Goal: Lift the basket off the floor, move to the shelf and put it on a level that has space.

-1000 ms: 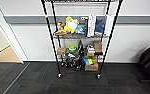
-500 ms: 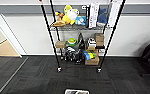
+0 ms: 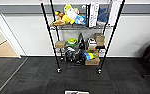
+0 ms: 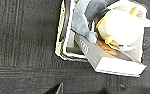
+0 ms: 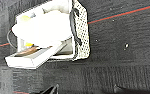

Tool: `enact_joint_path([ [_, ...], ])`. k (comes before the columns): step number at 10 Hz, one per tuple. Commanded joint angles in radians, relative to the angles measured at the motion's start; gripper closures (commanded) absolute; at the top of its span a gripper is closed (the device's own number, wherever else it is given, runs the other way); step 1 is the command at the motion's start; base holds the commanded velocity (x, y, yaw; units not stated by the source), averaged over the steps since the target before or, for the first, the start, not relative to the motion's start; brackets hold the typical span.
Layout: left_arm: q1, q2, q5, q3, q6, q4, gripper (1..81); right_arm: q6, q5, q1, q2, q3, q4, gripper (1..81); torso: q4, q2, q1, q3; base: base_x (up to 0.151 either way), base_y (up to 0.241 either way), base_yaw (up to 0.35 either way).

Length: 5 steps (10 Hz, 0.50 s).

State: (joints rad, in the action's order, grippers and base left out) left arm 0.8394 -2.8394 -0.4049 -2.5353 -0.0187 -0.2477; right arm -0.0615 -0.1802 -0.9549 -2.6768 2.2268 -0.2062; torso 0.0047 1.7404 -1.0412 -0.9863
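— Basket [image 5: 66,35] position?

— It sat on the dark carpet floor [image 3: 36,77], its edge just showing low in the head view, short of the black wire shelf [image 3: 81,37]. It held a white plush toy [image 4: 121,27] and a long white box [image 4: 108,58].

— Jaws?

— Both grippers' jaws were open, holding nothing.

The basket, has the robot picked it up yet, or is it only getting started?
Only getting started. The basket sits on the dark carpet floor, loaded with a white plush toy and a white box, so nothing looks done. Both wrist views look down on it, with no grasp visible. The shelf stands ahead against the wall; lifting, driving over and placing all remain.
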Motion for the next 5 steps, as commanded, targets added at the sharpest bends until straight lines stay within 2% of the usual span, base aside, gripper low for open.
enact_joint_path([
  [1,-0.144,0.053,-0.077,-0.008,0.002,-0.06,1.0,-0.001,-0.091,0.141,-0.003,0.009,-0.022,1.0,0.0,0.096,-0.062,0.0,0.0,0.0,0.0],
  [4,-0.154,0.087,-0.077,-0.005,0.002,-0.081,1.0,0.0,-0.147,0.173,-0.07,0.095,-0.024,1.0,0.0,0.2,-0.127,0.0,0.0,0.0,0.0],
  [5,-0.151,0.087,-0.077,-0.005,0.002,-0.081,1.0,0.0,-0.159,0.181,-0.105,0.134,-0.021,1.0,0.0,0.233,-0.148,-0.087,0.0,0.0,0.0],
])
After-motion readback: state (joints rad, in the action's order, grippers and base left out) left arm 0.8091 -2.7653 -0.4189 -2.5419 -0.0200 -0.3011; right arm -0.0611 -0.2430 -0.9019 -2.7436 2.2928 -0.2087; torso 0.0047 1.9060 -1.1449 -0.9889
